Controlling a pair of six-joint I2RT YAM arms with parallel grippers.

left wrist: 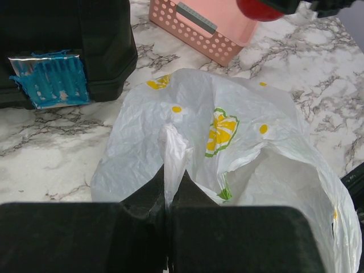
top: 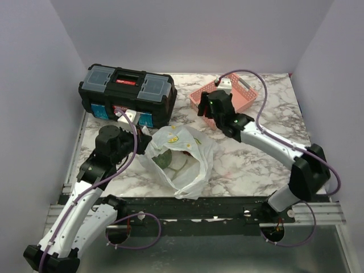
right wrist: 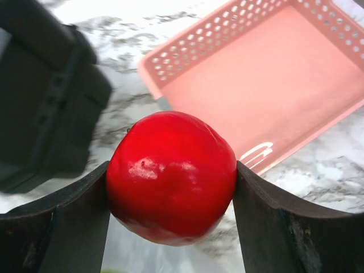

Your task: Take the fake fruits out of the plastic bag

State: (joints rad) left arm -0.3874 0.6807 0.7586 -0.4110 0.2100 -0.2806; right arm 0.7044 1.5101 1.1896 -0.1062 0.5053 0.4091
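The white plastic bag (top: pixel 181 162) with yellow-green marks lies on the marble table, mouth open upward. The green melon (top: pixel 164 159) shows inside it, with a dark red bit that looks like the grapes (top: pixel 186 149) beside it. My left gripper (left wrist: pixel 169 190) is shut on a pinched fold of the bag's (left wrist: pixel 239 142) rim, at the bag's left edge (top: pixel 145 140). My right gripper (right wrist: pixel 172 173) is shut on the glossy red apple (right wrist: pixel 170 176), held in the air over the near-left corner of the pink basket (right wrist: pixel 273 85). The apple also shows in the left wrist view (left wrist: pixel 259 8).
A black toolbox (top: pixel 126 94) with blue latches stands at the back left, close behind the bag. The pink slotted basket (top: pixel 227 99) sits at the back right, under the right gripper (top: pixel 206 111). White walls enclose the table on three sides.
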